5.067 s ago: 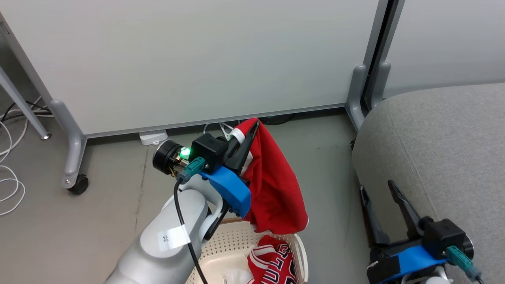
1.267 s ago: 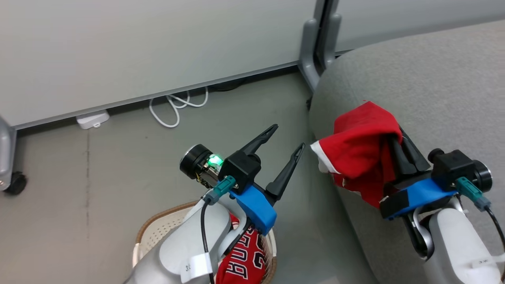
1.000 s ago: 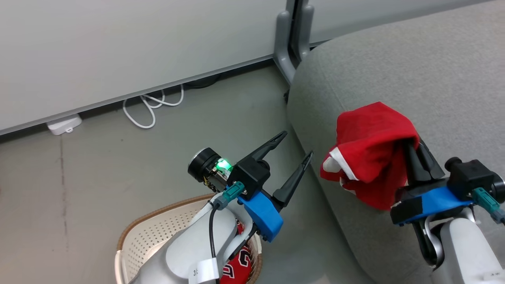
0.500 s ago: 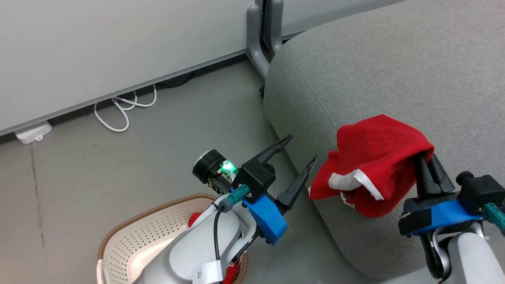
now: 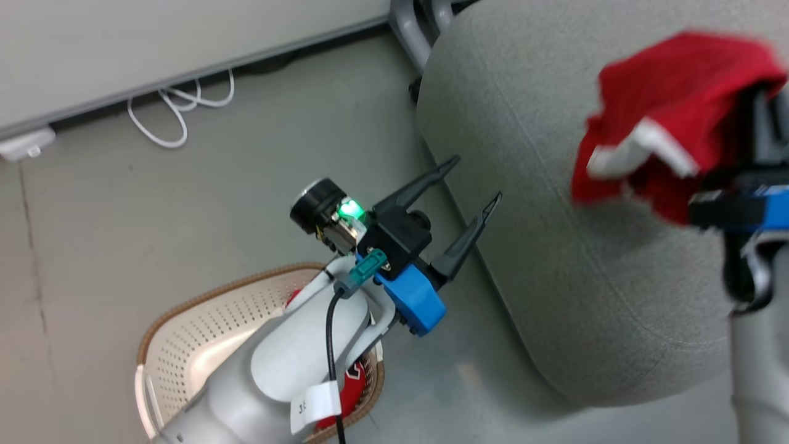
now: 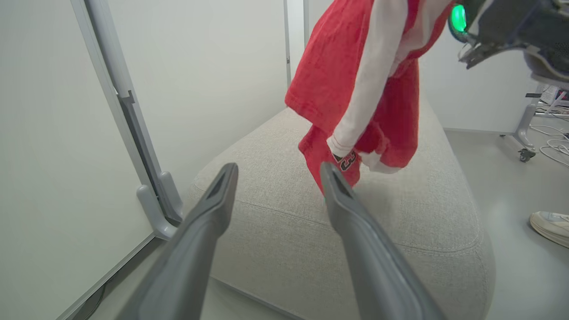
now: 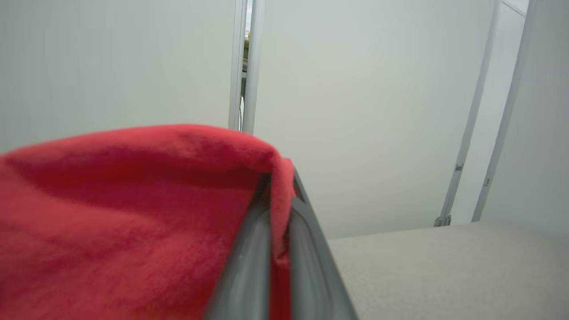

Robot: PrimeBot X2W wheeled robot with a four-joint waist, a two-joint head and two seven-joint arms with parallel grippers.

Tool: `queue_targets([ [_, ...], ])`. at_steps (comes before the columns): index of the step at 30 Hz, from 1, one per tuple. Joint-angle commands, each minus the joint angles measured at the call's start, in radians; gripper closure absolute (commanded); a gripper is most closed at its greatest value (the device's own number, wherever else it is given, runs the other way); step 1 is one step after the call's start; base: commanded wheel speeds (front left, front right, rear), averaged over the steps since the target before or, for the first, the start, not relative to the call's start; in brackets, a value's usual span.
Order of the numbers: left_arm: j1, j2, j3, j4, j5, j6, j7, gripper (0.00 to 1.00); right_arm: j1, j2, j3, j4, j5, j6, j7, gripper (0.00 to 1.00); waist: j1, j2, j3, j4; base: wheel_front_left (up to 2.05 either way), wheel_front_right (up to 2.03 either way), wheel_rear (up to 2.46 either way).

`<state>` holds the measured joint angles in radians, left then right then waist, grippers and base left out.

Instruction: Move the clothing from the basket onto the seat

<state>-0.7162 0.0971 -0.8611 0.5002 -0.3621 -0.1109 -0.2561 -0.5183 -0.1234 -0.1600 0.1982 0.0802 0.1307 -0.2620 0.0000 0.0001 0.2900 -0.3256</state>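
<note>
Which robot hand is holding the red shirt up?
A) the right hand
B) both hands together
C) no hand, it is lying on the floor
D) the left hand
A: the right hand has its two fingers pinched shut on the red shirt, while the left hand is open with nothing between its fingers.

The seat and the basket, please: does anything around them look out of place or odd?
Nothing damaged or spilled. The red garment hangs bunched from the shut right gripper over the seat, not yet laid down. A second red garment sits in the basket. A person's shoe stands beside the seat.
</note>
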Motion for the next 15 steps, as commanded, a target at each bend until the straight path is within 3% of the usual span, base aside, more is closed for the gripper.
queue_targets([
  [1, -0.028, 0.011, 0.001, -0.011, 0.007, 0.001, 0.005, 0.00, -0.058, -0.016, -0.021, -0.010, 0.000, 0.000, -0.005, 1.00, 0.0000, -0.0001, 0.079, 0.013, 0.00, 0.00, 0.00],
  [9, -0.137, 0.048, 0.001, -0.091, 0.050, 0.005, 0.046, 0.00, -0.361, -0.137, -0.203, -0.002, 0.019, 0.000, -0.004, 1.00, 0.0000, -0.0001, 0.306, 0.050, 0.00, 0.00, 0.00],
  [15, -0.192, 0.075, 0.003, -0.145, 0.073, 0.011, 0.064, 0.00, -0.474, -0.243, -0.297, 0.082, 0.023, 0.000, -0.004, 1.00, 0.0000, -0.0001, 0.421, 0.080, 0.00, 0.00, 0.00],
])
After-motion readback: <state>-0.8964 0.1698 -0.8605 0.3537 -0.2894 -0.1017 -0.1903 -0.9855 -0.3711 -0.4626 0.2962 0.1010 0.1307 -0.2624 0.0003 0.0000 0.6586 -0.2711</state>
